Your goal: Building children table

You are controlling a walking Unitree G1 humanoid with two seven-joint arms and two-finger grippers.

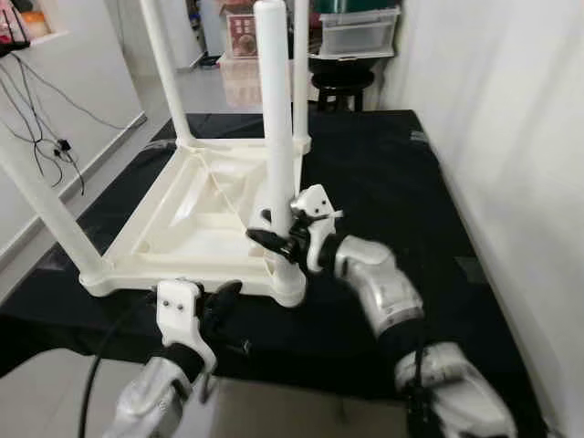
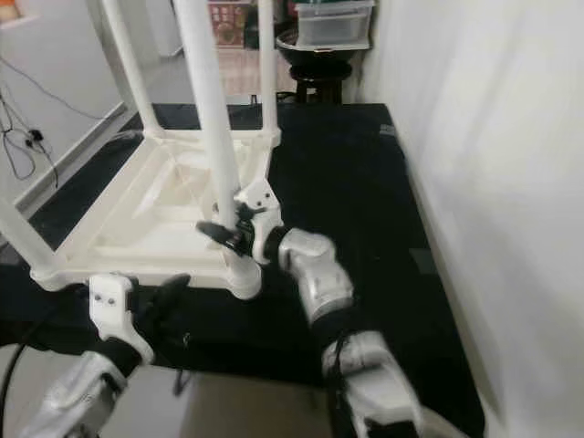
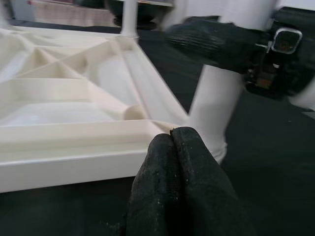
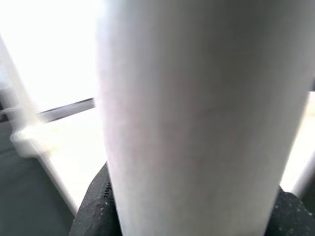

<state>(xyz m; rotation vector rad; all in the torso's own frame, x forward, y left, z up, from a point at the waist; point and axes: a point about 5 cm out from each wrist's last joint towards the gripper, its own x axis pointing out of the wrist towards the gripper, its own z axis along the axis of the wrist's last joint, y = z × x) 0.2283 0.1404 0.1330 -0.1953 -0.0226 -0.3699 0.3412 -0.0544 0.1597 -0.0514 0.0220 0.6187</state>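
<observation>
So, going from the left: a bundle of black cables hangs down the white wall on that side, and below it sits the black counter that carries everything. The children's table lies upside down on it, cream-white, ribbed underside facing up, with four white legs standing up from the corners. The near-left leg leans out toward the camera's edge, and the two far legs rise out of the top of the picture.

The left tool hovers low at the near edge of the counter, just in front of the tabletop's near rim. Its two black fingertips are pressed together with nothing between them, and it isn't touching the table as far as I can tell.

Next over is the near-right leg, upright in its corner socket. The right tool is clamped around this leg low down, just above the socket, one black finger wrapping each side. From the right wrist camera the leg is a big blurry white column, so fine detail of the grip is hard to make out there, but the dark fingers peek out on both sides at the bottom.

Behind the counter there's a dark stool with clear storage boxes above it, and a plain white wall runs along the right.
</observation>
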